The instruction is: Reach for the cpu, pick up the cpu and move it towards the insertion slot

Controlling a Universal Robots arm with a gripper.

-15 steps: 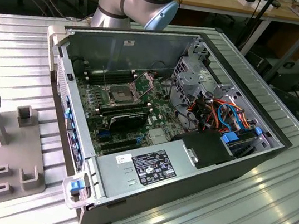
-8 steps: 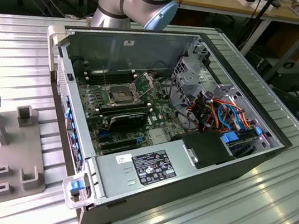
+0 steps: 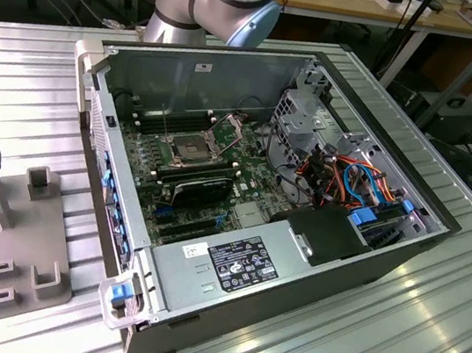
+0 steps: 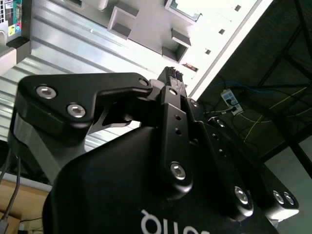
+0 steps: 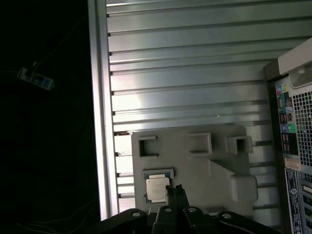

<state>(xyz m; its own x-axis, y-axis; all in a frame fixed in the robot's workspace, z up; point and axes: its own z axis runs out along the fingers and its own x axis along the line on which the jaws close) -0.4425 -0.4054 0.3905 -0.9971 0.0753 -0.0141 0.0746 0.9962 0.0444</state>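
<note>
While the cpu (image 5: 157, 189) lies in its grey holder (image 5: 195, 165), our gripper (image 5: 173, 191) hangs near it, pinched narrow and empty. We think we are reaching, and grabbing needs wider jaws.

You had even overhead light in the exterior view: streaky glare on the ribbed table (image 3: 426, 329), shade inside the case (image 3: 198, 73). First wrist view went black beyond the table edge; second blew out the fixture (image 4: 214, 34), gripper (image 4: 173, 77) underexposed
</note>
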